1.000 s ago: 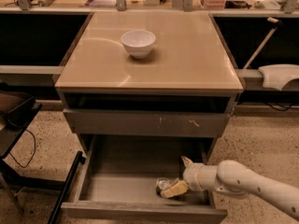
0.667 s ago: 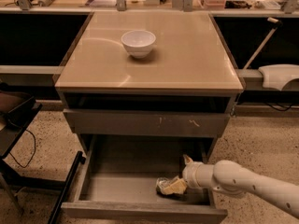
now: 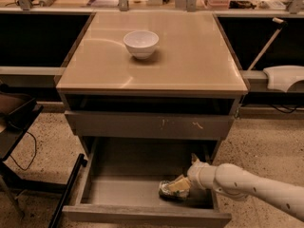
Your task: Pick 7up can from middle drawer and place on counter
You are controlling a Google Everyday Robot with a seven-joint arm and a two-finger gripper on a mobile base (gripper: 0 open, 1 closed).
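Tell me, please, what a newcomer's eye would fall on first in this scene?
The white arm reaching in from the lower right stands out, with its claw down inside the pulled-out middle drawer, right at the 7up can lying near the drawer's right front. Next comes the white bowl, sitting toward the back of the glossy beige counter.

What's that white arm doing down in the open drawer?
A white robot arm reaches from the right into the pulled-out grey-brown wooden middle drawer. Its gripper sits right at a small green and silver metal soda can lying on the drawer's floor, near the front right. The can is not yet lifted. The glossy beige counter above holds a white bowl.
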